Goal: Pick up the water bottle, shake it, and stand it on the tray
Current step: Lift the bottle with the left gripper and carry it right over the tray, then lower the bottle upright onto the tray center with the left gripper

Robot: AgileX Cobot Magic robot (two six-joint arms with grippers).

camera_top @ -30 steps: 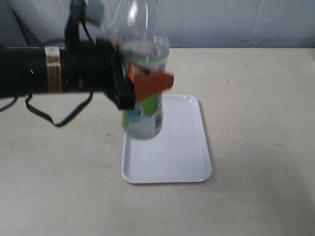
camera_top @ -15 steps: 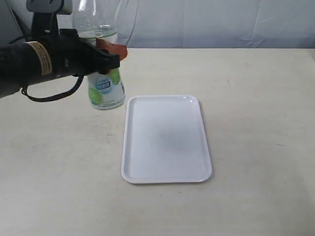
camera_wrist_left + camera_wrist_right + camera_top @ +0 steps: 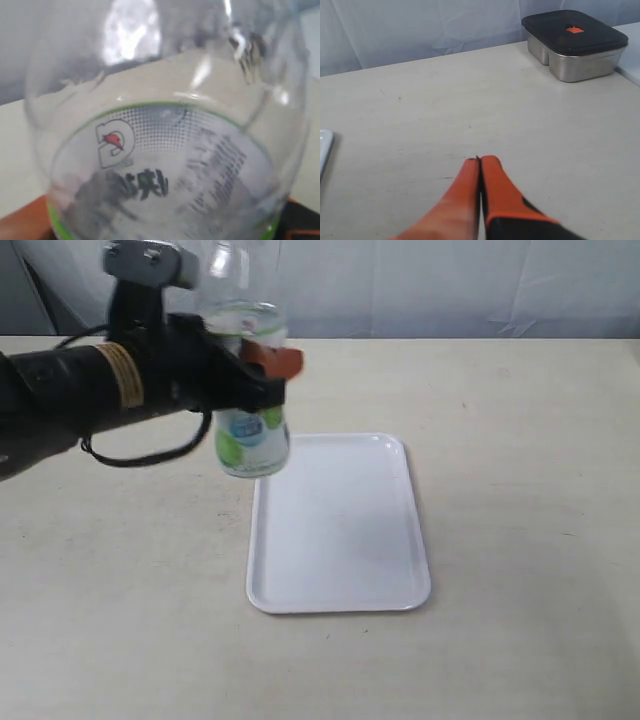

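The water bottle (image 3: 250,435) hangs upright in the air over the tray's far left corner, clear with a white-and-green label; its cap is cut off by the frame's top. My left gripper (image 3: 262,365) is shut on its middle, an orange fingertip (image 3: 280,360) showing on the right side. The bottle (image 3: 165,165) fills the left wrist view, label lettering close up. The white tray (image 3: 340,570) lies flat in the middle of the table. My right gripper (image 3: 480,160) is shut on nothing, low over bare table, out of the exterior view.
A metal lunch box with a dark lid (image 3: 575,45) stands at the table's far edge in the right wrist view. The tray's corner (image 3: 324,145) shows at that view's edge. A white cloth backdrop hangs behind the beige table (image 3: 520,440).
The left arm swung the bottle from over the tray out to the left, and has now brought it back right, toward the tray's far left corner.
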